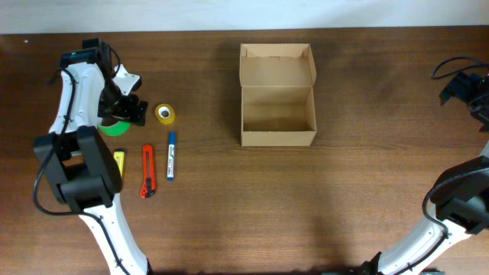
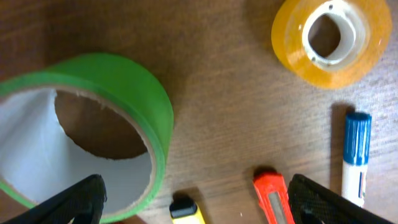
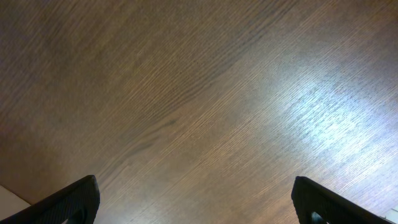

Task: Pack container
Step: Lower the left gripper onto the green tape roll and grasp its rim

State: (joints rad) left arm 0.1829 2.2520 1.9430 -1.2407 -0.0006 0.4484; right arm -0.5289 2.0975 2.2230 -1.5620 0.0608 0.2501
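Dark wood-grain bench (image 1: 367, 191) carries, at far left, the left hand (image 2: 198, 205), spread wide and empty above a green tape roll (image 2: 124, 81), then a short yellow object (image 1: 119, 159), an orange utility knife (image 1: 148, 171), a yellowish clear tape roll (image 1: 165, 114) and a blue-capped marker (image 1: 173, 156). Mid-bench sits the tan cardboard box (image 1: 277, 116), flap lid open, empty. Far right, the right hand (image 3: 199, 205) hangs released.
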